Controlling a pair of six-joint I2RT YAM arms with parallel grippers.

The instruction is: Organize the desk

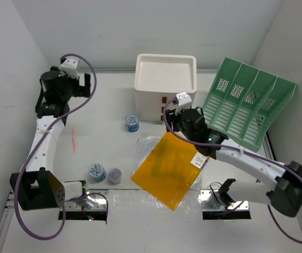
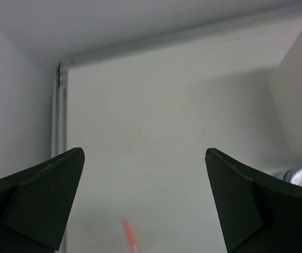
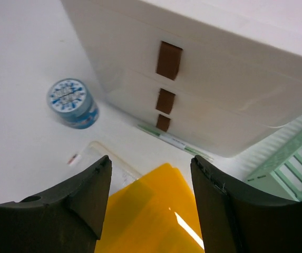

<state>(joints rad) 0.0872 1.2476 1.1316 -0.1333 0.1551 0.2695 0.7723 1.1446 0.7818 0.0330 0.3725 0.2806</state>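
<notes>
The white desk (image 1: pixel 103 105) carries a yellow folder (image 1: pixel 167 168) lying on a clear plastic sleeve (image 1: pixel 144 143), three tape rolls (image 1: pixel 132 123) (image 1: pixel 96 172) (image 1: pixel 114 175) and an orange pen (image 1: pixel 74 140). My right gripper (image 1: pixel 173 117) is open and empty above the folder's far corner (image 3: pixel 156 211), in front of the drawer box. A green-and-white pen (image 3: pixel 174 142) lies at the box's foot. My left gripper (image 1: pixel 86 84) is open and empty, raised over the far left of the desk; the orange pen (image 2: pixel 131 237) shows below it.
A white stacked drawer box (image 1: pixel 165 84) stands at the back middle, with brown handles (image 3: pixel 168 60). A green slotted file rack (image 1: pixel 248 100) leans at the back right. A blue tape roll (image 3: pixel 72 103) sits left of the box. Walls close the left and back.
</notes>
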